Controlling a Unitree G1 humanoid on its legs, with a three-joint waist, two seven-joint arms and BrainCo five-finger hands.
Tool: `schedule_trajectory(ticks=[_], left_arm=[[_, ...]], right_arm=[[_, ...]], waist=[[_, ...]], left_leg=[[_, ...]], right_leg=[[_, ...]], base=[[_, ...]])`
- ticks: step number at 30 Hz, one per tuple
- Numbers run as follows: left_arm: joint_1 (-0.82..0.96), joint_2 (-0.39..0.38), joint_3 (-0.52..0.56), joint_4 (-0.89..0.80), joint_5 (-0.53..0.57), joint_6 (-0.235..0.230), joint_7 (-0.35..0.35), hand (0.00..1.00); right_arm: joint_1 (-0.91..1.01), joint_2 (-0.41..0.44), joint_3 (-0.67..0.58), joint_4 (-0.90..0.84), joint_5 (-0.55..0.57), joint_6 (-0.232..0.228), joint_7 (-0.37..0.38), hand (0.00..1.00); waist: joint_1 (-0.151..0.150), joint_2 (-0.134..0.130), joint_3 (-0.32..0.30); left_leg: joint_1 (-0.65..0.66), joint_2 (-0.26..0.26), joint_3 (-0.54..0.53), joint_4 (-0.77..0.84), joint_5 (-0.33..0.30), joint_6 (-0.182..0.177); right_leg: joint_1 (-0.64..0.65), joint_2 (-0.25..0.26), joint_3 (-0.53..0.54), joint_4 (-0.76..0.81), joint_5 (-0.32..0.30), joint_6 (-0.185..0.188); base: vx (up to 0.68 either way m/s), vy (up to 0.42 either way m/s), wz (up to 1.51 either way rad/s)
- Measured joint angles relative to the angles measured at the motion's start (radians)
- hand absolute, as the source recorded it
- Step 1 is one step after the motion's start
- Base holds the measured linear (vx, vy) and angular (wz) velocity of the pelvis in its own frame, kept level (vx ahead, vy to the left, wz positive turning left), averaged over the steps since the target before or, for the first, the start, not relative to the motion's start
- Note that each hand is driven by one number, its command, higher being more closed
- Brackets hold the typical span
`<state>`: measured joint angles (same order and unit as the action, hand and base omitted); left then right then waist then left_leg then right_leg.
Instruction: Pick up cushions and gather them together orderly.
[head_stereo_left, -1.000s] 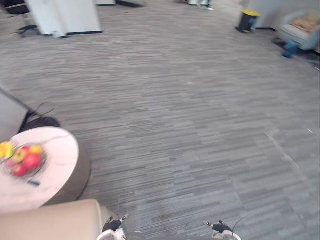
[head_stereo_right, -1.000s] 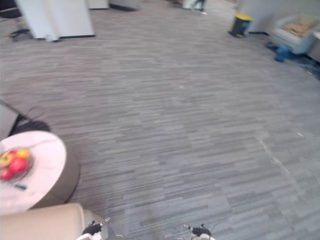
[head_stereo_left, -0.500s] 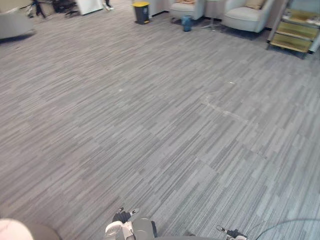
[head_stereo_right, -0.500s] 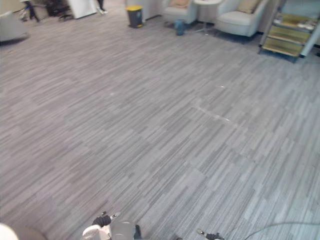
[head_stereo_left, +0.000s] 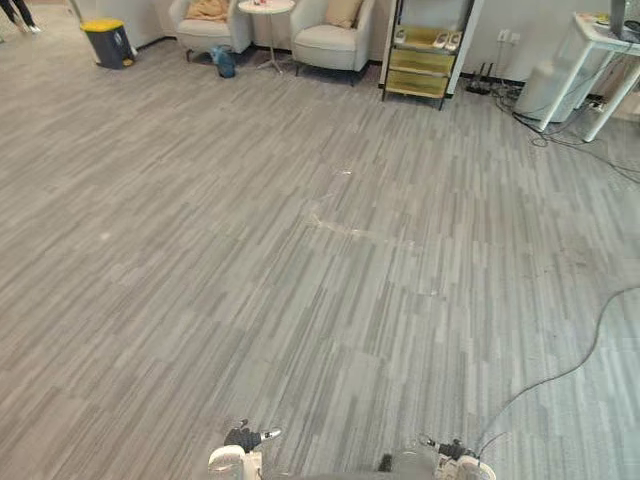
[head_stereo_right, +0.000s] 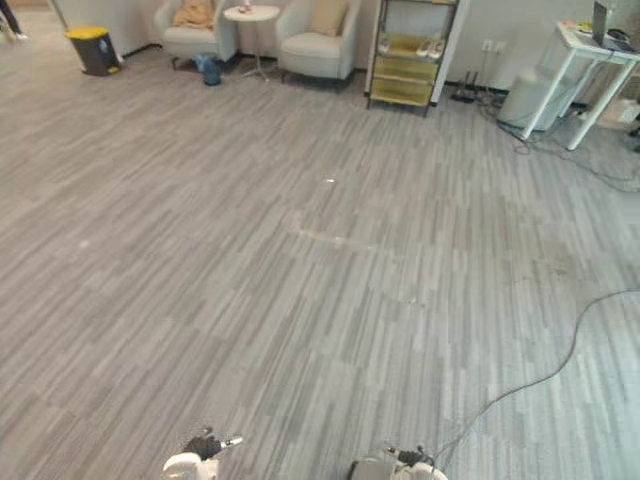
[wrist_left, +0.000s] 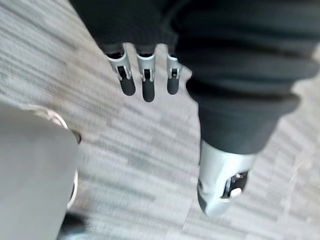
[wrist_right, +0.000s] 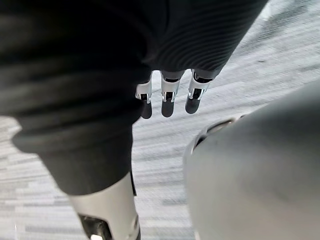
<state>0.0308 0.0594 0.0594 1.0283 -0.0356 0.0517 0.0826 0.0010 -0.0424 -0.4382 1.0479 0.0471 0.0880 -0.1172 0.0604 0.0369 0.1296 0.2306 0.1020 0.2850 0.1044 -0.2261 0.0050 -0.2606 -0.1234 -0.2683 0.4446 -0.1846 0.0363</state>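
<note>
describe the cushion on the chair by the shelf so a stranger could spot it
By the far wall, a small round table stands between two pale armchairs. The cushion leans against the back of the armchair beside the shelf unit. It is smooth and beige; the other cushion, nearer the yellow-lidded bin, looks darker tan and crumpled.

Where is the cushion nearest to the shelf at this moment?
In the left eye view, top centre, the cushion sits on an armchair far ahead, between the round table and the shelf.
</note>
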Motion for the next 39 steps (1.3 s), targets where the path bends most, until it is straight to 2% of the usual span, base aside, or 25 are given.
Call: schedule_trajectory(ticks=[2,3,6,8,9,11,12,15,17,18,19,21,23,25,26,28,29,31,33,34,35,36,37,38,39], left_arm=[[0.003,0.012,-0.001,0.004,0.005,0.0,0.001,0.0],[-0.008,-0.001,0.006,0.012,0.005,0.0,0.003,0.0],[-0.002,-0.045,0.079,0.023,0.011,-0.001,0.002,0.0],[-0.003,-0.063,0.105,-0.003,0.013,0.002,-0.002,0.0],[-0.004,-0.064,0.112,-0.024,0.014,0.001,-0.003,0.0],[-0.001,-0.06,0.117,-0.054,0.013,-0.001,-0.002,0.0],[0.0,-0.057,0.117,-0.063,0.013,-0.001,-0.002,0.0],[0.001,-0.052,0.098,-0.079,0.013,-0.006,-0.002,0.0],[0.002,-0.055,0.1,-0.083,0.013,-0.006,0.0,0.0],[0.001,-0.056,0.1,-0.086,0.014,-0.006,0.0,0.0],[-0.001,-0.054,0.098,-0.085,0.015,-0.006,0.0,0.0],[-0.015,-0.032,0.097,-0.078,0.017,-0.001,0.0,0.0],[-0.013,-0.032,0.101,-0.078,0.013,0.001,0.001,0.0],[0.003,-0.033,0.07,-0.075,0.013,0.001,-0.001,0.0],[-0.002,-0.028,0.033,-0.071,0.013,0.004,-0.003,0.0],[-0.012,-0.012,0.029,-0.05,0.012,0.005,-0.003,0.0],[-0.015,-0.012,0.024,-0.038,0.012,0.004,-0.002,0.0],[-0.011,-0.002,0.004,-0.021,0.013,0.004,-0.002,0.0],[-0.016,-0.002,-0.002,-0.009,0.014,0.004,-0.002,0.0],[-0.018,-0.002,-0.002,-0.006,0.014,0.004,-0.002,0.0],[-0.017,0.001,0.001,-0.005,0.015,0.003,-0.003,0.0],[-0.016,0.012,0.008,-0.004,0.016,0.001,-0.003,0.0],[-0.014,0.004,0.023,0.002,0.016,0.002,-0.002,0.0],[0.009,-0.026,0.06,-0.002,0.011,-0.001,-0.001,0.0],[0.011,-0.035,0.07,-0.006,0.013,-0.002,-0.001,0.0]], right_arm=[[0.003,0.001,0.0,0.001,0.013,0.0,0.0,0.0],[0.006,-0.015,-0.014,0.007,0.027,-0.002,0.0,0.0],[-0.002,-0.036,-0.047,0.028,0.036,-0.002,0.0,0.0],[0.001,-0.035,-0.046,0.022,0.039,0.0,-0.003,0.0],[0.007,-0.036,-0.042,0.013,0.043,0.0,-0.01,0.0],[0.026,-0.029,-0.02,-0.003,0.045,0.002,-0.013,0.0],[0.026,-0.026,-0.023,-0.001,0.052,0.003,-0.013,0.0],[0.002,-0.015,-0.031,-0.004,0.074,0.003,-0.014,0.0],[0.001,-0.006,-0.03,-0.01,0.074,0.002,-0.014,0.0],[0.004,-0.002,-0.027,-0.009,0.073,0.004,-0.014,0.0],[0.012,0.01,-0.015,-0.008,0.072,0.004,-0.014,0.0],[0.016,0.037,-0.01,-0.009,0.071,0.006,-0.012,0.0],[0.016,0.046,-0.008,-0.011,0.066,0.006,-0.008,0.0],[0.018,0.041,-0.007,-0.011,0.051,0.003,-0.007,0.0],[0.016,0.034,-0.005,-0.019,0.038,-0.003,-0.002,0.0],[0.021,0.031,0.014,-0.022,0.033,0.0,-0.002,0.0],[0.031,0.023,0.014,-0.032,0.034,-0.002,-0.001,0.0],[0.029,0.021,0.013,-0.033,0.034,-0.005,0.002,0.0],[0.015,0.02,0.002,-0.032,0.034,-0.011,0.005,0.0],[0.015,0.02,-0.003,-0.031,0.034,-0.011,0.005,0.0],[0.018,0.022,-0.018,-0.022,0.035,-0.009,0.006,0.0],[0.019,0.023,-0.031,-0.005,0.035,-0.008,0.006,0.0],[0.021,0.014,-0.039,-0.003,0.037,-0.007,0.006,0.0],[0.019,-0.007,-0.043,-0.004,0.034,-0.007,0.006,0.0],[0.018,-0.009,-0.043,-0.004,0.034,-0.007,0.005,0.0]], waist=[[-0.012,-0.032,0.012],[-0.014,-0.007,0.026],[-0.01,0.046,0.016],[-0.022,0.049,0.029],[-0.016,0.053,0.041],[-0.006,0.039,0.055],[-0.004,0.031,0.055],[0.006,0.022,0.052],[0.012,0.023,0.051],[0.021,0.02,0.049],[0.038,0.0,0.035],[0.031,-0.038,0.014],[0.059,-0.046,0.009],[0.051,-0.031,-0.005],[0.04,-0.024,0.007],[0.027,-0.041,0.015],[0.019,-0.033,0.019],[0.001,-0.033,0.02],[-0.023,-0.032,0.021],[-0.025,-0.033,0.021],[-0.027,-0.048,0.024],[-0.027,-0.067,0.035],[-0.033,-0.055,0.04],[-0.026,-0.012,0.034],[-0.026,-0.005,0.033]], left_leg=[[0.027,-0.02,-0.036,-0.003,-0.007,-0.012],[0.062,-0.001,-0.074,0.0,-0.026,-0.043],[0.004,0.059,-0.138,0.219,-0.022,-0.055],[-0.169,0.11,-0.189,0.59,0.055,-0.131],[-0.242,0.141,-0.181,0.76,0.056,-0.126],[-0.333,0.144,-0.136,0.856,0.019,-0.107],[-0.353,0.136,-0.121,0.835,0.004,-0.097],[-0.427,0.055,-0.02,0.455,-0.012,-0.068],[-0.443,-0.015,-0.046,0.131,0.104,-0.06],[-0.445,-0.024,-0.053,0.106,0.157,-0.057],[-0.436,-0.048,-0.047,0.094,0.234,-0.017],[-0.434,-0.071,-0.016,0.141,0.195,0.014],[-0.399,-0.052,0.033,0.216,0.16,0.036],[-0.298,-0.054,0.029,0.165,0.108,0.03],[-0.195,-0.069,0.007,0.101,0.036,0.013],[-0.11,-0.095,0.008,0.064,0.034,0.011],[-0.034,-0.092,0.009,0.016,0.034,0.011],[0.017,-0.084,0.001,-0.009,0.034,0.011],[0.045,-0.07,-0.055,-0.032,0.017,0.007],[0.049,-0.068,-0.067,-0.033,0.009,0.003],[0.061,-0.075,-0.11,-0.035,-0.013,-0.019],[0.094,-0.087,-0.146,-0.037,-0.034,-0.035],[0.117,-0.074,-0.166,-0.037,-0.051,-0.038],[0.124,-0.041,-0.175,0.009,-0.054,-0.043],[0.107,-0.03,-0.182,0.056,-0.054,-0.043]], right_leg=[[-0.012,0.006,0.062,-0.175,0.141,0.003],[0.0,0.03,0.072,-0.135,0.191,-0.03],[0.021,0.089,0.082,-0.098,0.081,-0.051],[0.083,0.115,0.077,-0.132,0.05,-0.065],[0.139,0.131,0.079,-0.161,0.037,-0.083],[0.246,0.134,0.082,-0.213,0.019,-0.092],[0.269,0.128,0.082,-0.232,0.021,-0.095],[0.358,0.102,0.101,-0.313,0.01,-0.064],[0.414,0.085,0.12,-0.353,-0.019,-0.03],[0.427,0.08,0.131,-0.361,-0.026,-0.018],[0.457,0.062,0.162,-0.377,-0.04,0.004],[0.469,0.018,0.182,-0.382,-0.024,0.031],[0.434,0.015,0.251,-0.233,0.026,0.069],[0.312,0.01,0.252,0.094,0.074,0.147],[0.182,-0.021,0.233,0.396,0.092,0.175],[0.107,-0.09,0.155,0.515,0.031,0.105],[0.079,-0.12,0.054,0.486,-0.018,0.077],[0.045,-0.116,-0.021,0.345,-0.036,0.053],[-0.011,-0.033,0.025,0.033,0.029,0.037],[-0.014,-0.015,0.045,-0.039,0.059,0.036],[0.001,0.01,0.089,-0.217,0.169,0.039],[0.018,0.013,0.111,-0.269,0.251,0.006],[0.022,0.024,0.115,-0.228,0.283,-0.024],[0.017,0.041,0.092,-0.152,0.198,-0.036],[0.02,0.042,0.085,-0.138,0.179,-0.039]], base=[[0.39,-0.282,0.26],[0.4,-0.291,0.04],[0.38,-0.305,-0.35],[0.36,-0.245,-0.04],[0.37,-0.177,0.02],[0.34,-0.111,0.03],[0.42,-0.107,-0.08],[0.38,-0.012,-0.21],[0.47,0.112,-0.26],[0.52,0.17,-0.45],[0.62,0.171,-0.38],[0.63,0.16,-0.28],[0.48,0.175,-0.63],[0.47,0.187,-0.45],[0.37,0.126,-0.1],[0.43,0.099,0.09],[0.45,0.068,0.18],[0.4,-0.001,0.25],[0.4,-0.098,0.59],[0.36,-0.152,0.85],[0.57,-0.296,0.87],[0.48,-0.26,0.93],[0.57,-0.295,0.55],[0.36,-0.178,0.28],[0.53,-0.309,0.26]])
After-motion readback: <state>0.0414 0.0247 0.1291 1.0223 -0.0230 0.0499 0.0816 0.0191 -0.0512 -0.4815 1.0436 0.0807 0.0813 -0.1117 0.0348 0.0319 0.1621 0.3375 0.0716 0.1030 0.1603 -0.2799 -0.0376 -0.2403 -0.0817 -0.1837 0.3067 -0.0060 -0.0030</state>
